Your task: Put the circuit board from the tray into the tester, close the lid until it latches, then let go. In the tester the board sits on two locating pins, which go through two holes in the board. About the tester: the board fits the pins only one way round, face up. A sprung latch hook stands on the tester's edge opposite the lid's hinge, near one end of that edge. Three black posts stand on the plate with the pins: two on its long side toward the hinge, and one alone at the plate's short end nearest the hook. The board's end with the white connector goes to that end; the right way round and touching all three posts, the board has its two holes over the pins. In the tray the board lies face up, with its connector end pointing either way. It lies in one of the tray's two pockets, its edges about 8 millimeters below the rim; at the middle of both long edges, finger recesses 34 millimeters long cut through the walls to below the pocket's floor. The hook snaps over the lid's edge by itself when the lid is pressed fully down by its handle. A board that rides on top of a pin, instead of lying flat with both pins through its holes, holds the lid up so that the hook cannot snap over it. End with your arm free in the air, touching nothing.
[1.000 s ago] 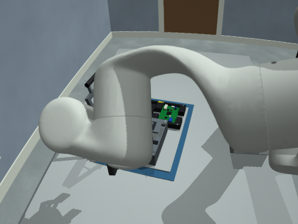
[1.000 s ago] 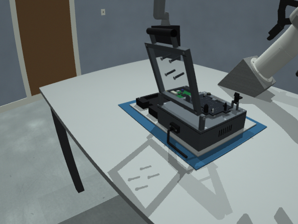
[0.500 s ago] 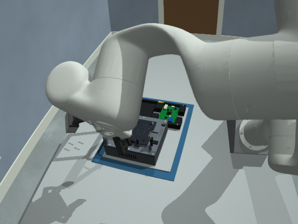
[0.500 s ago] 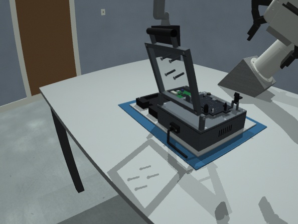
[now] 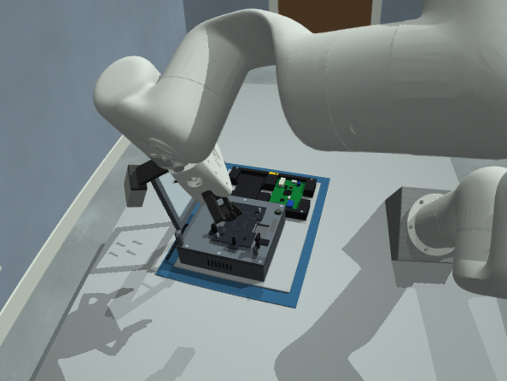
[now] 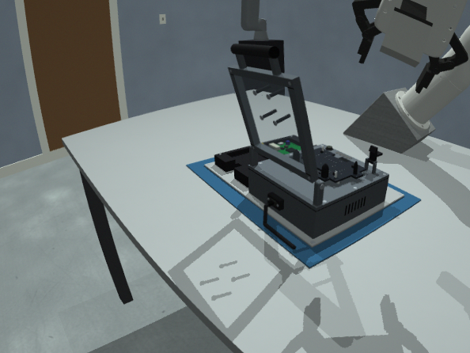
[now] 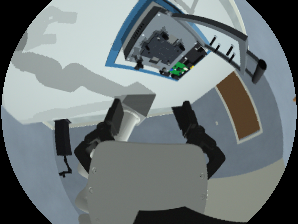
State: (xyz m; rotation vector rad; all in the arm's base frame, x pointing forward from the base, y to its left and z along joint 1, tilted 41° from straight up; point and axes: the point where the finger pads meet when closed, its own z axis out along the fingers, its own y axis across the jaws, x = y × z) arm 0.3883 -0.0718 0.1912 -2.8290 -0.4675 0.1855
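Note:
The green circuit board (image 5: 292, 191) (image 6: 291, 148) (image 7: 178, 70) lies face up in the right pocket of the black tray (image 5: 252, 179) (image 6: 227, 159), behind the tester. The dark tester (image 5: 222, 260) (image 6: 336, 206) (image 7: 160, 46) stands open, its plate with pins and black posts bare. Its framed lid (image 5: 164, 201) (image 6: 241, 103) is raised steeply, with the black handle (image 5: 141, 172) (image 6: 257, 51) on top. The latch hook (image 6: 373, 154) stands on the tester's edge opposite the hinge. My gripper (image 5: 226, 213) (image 6: 392, 73) (image 7: 151, 106) is open and empty. It hangs high above the table, well apart from the tester and the tray.
Tester and tray rest on a white sheet on a blue mat (image 5: 307, 239) (image 6: 221, 178). The arm's grey base pedestal (image 5: 399, 226) (image 6: 380, 123) stands to the right of the mat. A black cable (image 6: 277, 229) runs from the tester's side. The table edge is near on the left.

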